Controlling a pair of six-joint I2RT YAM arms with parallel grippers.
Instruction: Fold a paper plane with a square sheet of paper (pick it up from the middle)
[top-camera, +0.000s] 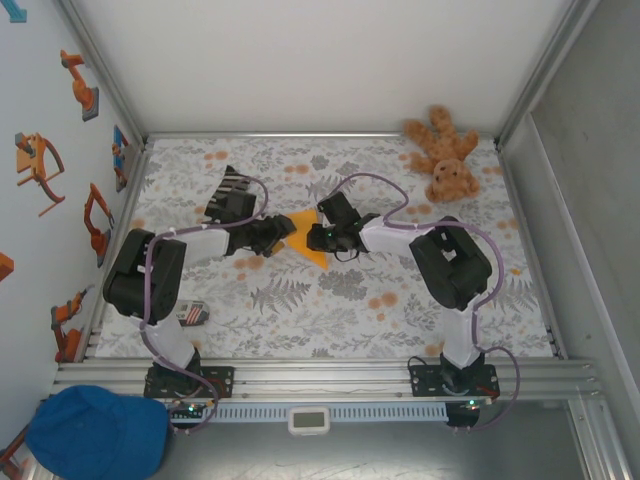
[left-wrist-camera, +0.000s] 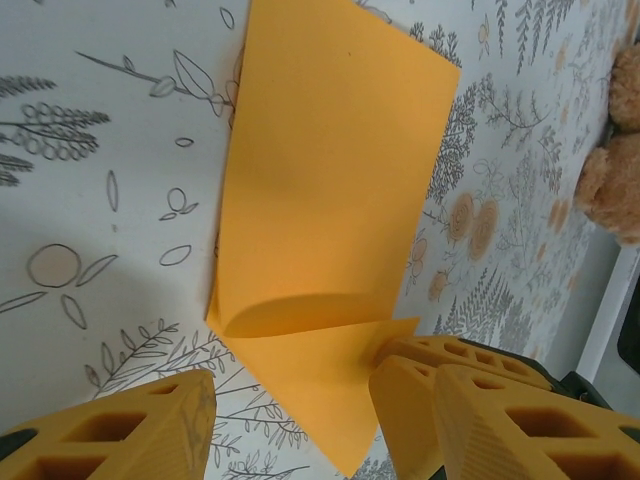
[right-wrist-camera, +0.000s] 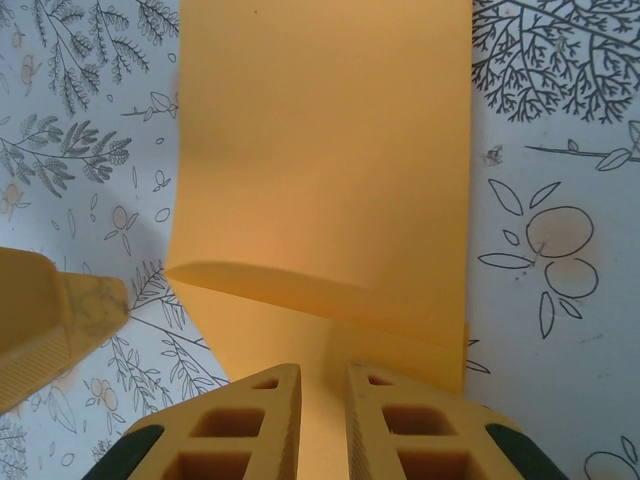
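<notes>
Paper (right-wrist-camera: 330, 150) lying half-folded on table (top-camera: 330, 300); right tool (right-wrist-camera: 323, 420) slightly open over it; left tool (left-wrist-camera: 290, 420) gaping open beside it.

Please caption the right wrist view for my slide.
Right gripper slightly open over the folded-over square sheet of paper on the floral table.

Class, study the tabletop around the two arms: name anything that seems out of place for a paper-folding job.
A brown teddy bear sprawls in the far right corner, a striped sock lies behind the left arm, and a small striped item sits near the left base. None belongs to folding the orange-yellow paper.
</notes>
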